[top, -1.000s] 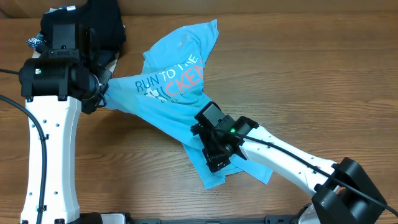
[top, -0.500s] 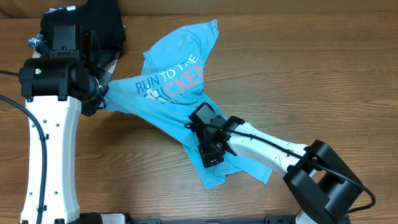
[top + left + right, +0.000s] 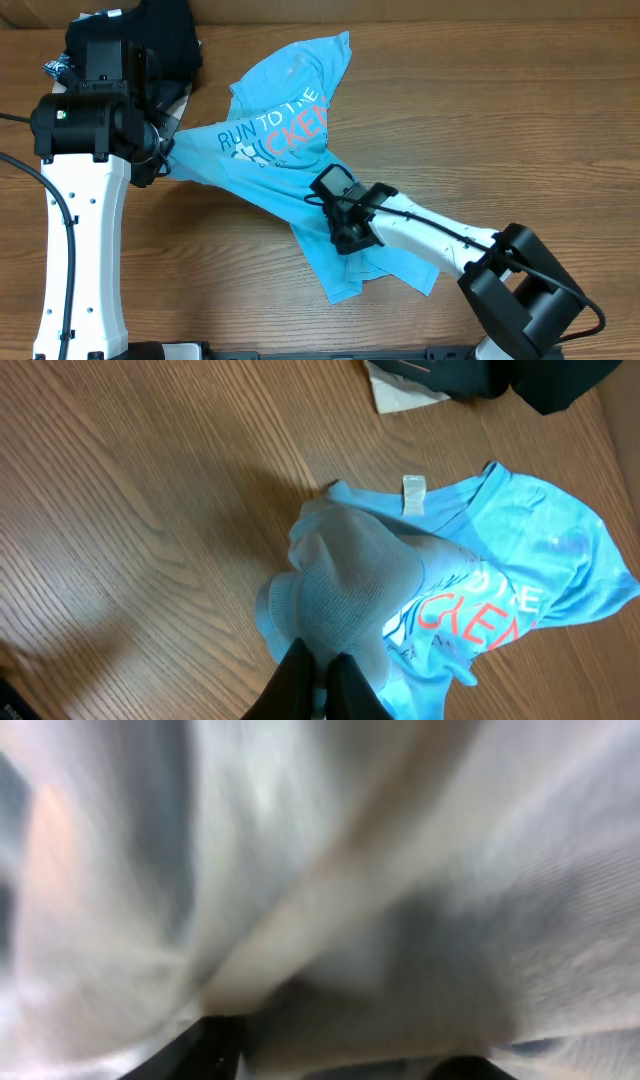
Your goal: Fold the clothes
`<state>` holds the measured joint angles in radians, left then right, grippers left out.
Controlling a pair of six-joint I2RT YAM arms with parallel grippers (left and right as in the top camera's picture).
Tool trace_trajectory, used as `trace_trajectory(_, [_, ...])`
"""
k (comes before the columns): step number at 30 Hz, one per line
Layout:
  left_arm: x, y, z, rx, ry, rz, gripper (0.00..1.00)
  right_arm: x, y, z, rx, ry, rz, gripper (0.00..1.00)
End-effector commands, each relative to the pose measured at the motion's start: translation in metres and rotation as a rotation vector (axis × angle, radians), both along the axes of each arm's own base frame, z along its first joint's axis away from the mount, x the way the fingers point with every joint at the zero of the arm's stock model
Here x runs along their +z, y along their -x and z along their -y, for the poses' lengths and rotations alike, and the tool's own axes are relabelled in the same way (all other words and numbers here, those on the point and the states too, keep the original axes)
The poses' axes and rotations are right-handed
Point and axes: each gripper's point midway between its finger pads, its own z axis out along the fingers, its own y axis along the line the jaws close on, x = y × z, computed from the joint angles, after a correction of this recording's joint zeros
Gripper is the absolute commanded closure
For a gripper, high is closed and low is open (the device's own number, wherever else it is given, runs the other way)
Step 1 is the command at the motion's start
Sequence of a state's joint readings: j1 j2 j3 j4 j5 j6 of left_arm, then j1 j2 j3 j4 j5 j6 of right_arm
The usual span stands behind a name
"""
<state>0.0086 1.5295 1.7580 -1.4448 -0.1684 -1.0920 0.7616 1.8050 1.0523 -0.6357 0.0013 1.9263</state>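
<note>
Even bright light, right wrist view blurred

The right hand (image 3: 347,240) sits a little farther up the T-shirt (image 3: 270,178) than 1 second ago, closer to the lettering (image 3: 275,128), and its arm's elbow (image 3: 520,285) now stands nearer the cloth.

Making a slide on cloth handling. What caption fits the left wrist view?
Left end effector shut on a bunched fold of the sky-blue T-shirt over the wooden table.
</note>
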Motion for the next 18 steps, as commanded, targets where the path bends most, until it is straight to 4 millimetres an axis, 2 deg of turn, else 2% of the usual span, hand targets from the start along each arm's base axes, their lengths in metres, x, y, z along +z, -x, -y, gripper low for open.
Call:
trace_trajectory(1, [0.016,0.003,-0.011,0.014,-0.054,0.038,0.94,0.000,-0.016,0.021,0.037,0.046,0.036,0.52])
trace_trajectory(3, [0.016,0.004,-0.011,0.015,-0.057,0.036,0.93,0.003,-0.024,0.028,0.062,0.050,0.052,0.57])
trace_trajectory(11, [0.016,0.007,-0.018,0.029,-0.094,0.024,0.94,0.037,-0.063,0.060,0.183,0.061,0.175,0.58])
trace_trajectory(18, [0.016,0.007,-0.018,0.030,-0.095,0.024,0.93,0.059,-0.084,0.090,0.272,0.092,0.260,0.57])
